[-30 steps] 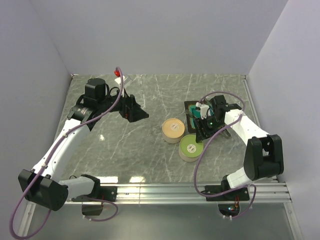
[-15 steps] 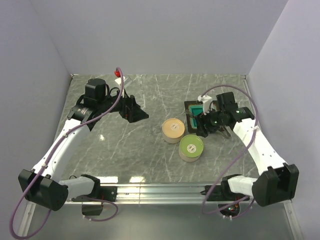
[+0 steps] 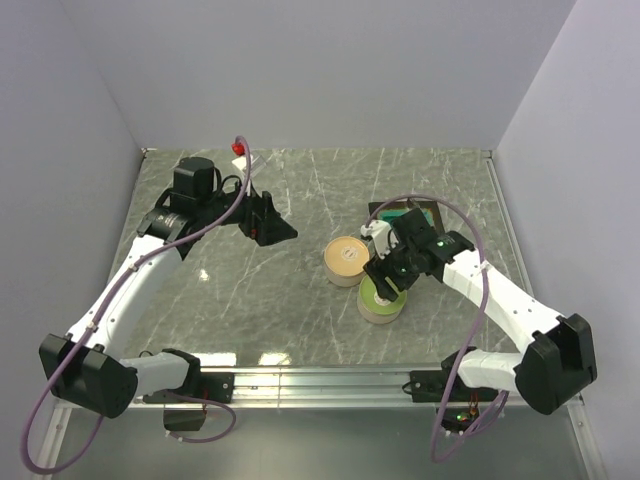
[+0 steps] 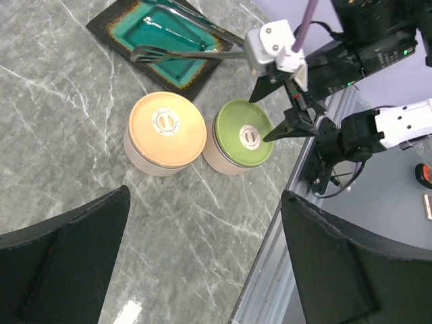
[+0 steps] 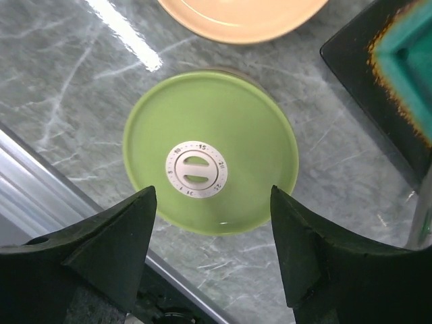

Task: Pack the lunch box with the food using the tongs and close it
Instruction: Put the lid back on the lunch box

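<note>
Right gripper [image 3: 385, 272] hangs directly over the green tin [image 5: 210, 152], jaws spread apart and holding nothing. In the wrist view its two dark fingers [image 5: 101, 250] frame the lid, with the small white dial at the lid's centre showing between them. Whether the fingertips touch the lid cannot be told.

The green tin stands lidded on the grey marble table [image 3: 250, 300], close to the rail at the near edge. The orange tin [image 4: 167, 128], also lidded, sits just beside the green tin, to its left and a little farther from the arm bases. The two are so close that no clear gap shows.

The tongs [image 4: 175, 52] lie on the teal tray [image 4: 152, 30], which rests on the table beyond the green tin, toward the back wall, near it but apart. Their slim silver arms spread in a narrow V across the tray's dark rim. The joined end points toward the right arm and is hidden behind that arm's white mount.

Left gripper [image 3: 272, 228] is held above the table well to the left of the green tin, past the orange tin. Its jaws are at full spread and empty, and its camera looks across at both tins and the tray.
</note>
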Controlling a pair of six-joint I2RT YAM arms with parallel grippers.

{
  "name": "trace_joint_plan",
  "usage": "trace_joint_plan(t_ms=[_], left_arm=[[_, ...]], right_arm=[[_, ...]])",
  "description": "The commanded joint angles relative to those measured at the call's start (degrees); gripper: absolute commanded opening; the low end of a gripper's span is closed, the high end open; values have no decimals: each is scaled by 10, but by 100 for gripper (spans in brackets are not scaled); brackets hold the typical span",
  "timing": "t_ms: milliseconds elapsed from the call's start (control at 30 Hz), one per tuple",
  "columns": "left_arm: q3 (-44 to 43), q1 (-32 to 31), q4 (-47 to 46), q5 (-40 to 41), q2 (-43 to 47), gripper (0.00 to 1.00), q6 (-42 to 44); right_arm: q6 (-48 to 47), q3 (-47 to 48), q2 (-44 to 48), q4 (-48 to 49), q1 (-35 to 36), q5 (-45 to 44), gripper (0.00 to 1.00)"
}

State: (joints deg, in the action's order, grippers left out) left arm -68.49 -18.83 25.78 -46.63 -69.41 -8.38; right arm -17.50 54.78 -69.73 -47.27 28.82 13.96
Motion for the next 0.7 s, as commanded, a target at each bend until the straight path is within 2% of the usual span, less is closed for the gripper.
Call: trace_joint_plan(t_ms=[0, 300, 667], left_arm=[[-29, 0, 3, 3, -6, 99, 15], [-22, -1, 6, 2, -5, 99, 19], [-13, 0, 9, 1, -3, 100, 24]], right_arm=[[20, -20, -9, 38, 5, -23, 76], [33, -42, -43, 86, 9, -34, 76], [9, -25, -99, 31, 10, 12, 75]])
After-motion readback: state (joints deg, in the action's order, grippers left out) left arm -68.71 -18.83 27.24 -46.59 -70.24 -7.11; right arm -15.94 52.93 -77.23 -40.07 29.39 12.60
